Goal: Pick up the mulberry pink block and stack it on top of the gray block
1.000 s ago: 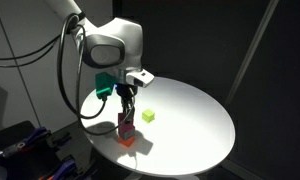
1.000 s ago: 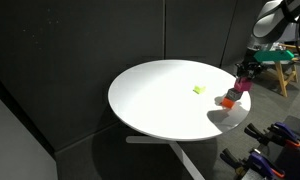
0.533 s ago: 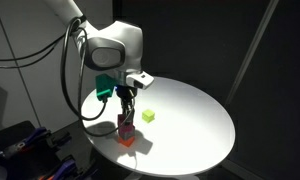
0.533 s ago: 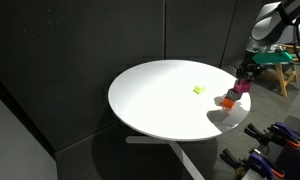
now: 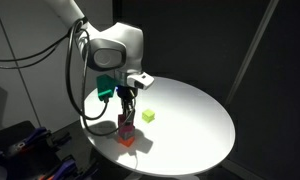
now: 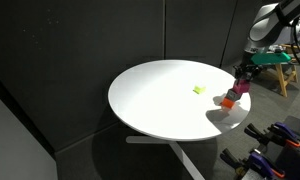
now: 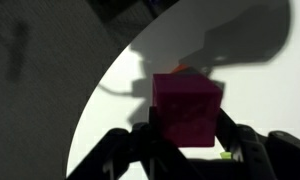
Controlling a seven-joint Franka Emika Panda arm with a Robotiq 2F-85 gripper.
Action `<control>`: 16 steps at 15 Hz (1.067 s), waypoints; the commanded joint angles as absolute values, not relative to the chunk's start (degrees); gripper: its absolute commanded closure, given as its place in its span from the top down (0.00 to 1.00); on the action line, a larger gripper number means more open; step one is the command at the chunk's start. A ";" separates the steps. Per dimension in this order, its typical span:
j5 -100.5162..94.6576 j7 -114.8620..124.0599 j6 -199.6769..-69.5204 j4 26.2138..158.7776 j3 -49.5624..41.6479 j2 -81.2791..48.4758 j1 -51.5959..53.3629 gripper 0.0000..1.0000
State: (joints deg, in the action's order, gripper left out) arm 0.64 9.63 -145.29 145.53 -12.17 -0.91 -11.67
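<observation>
My gripper [image 5: 125,112] [image 6: 242,80] is shut on the mulberry pink block [image 5: 124,125] [image 6: 242,88]. In the wrist view the block [image 7: 187,108] fills the space between the two dark fingers [image 7: 187,135]. It hangs close above the near edge of the white round table [image 5: 190,110]. An orange-red cube [image 5: 126,141] [image 6: 228,101] sits directly under or beside it, and peeks out behind the block in the wrist view [image 7: 180,69]. I can make out the gray block in one outside view.
A yellow-green cube [image 5: 148,116] [image 6: 198,90] lies nearer the table's middle, apart from the gripper; a sliver of it shows in the wrist view [image 7: 225,155]. The table edge is close to the gripper. A stool [image 6: 275,62] stands beyond the table.
</observation>
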 commanded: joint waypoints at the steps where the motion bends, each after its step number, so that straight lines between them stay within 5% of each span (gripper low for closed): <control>1: 1.19 8.74 -145.64 144.47 -12.07 -1.64 -11.70 0.88; 3: 1.26 8.64 -145.55 144.44 -12.08 -1.59 -11.71 0.99; 16: 1.18 8.86 -140.28 144.31 -11.67 2.37 -11.33 1.00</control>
State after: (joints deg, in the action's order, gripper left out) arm 0.64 9.62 -143.93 145.18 -12.11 -0.20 -11.58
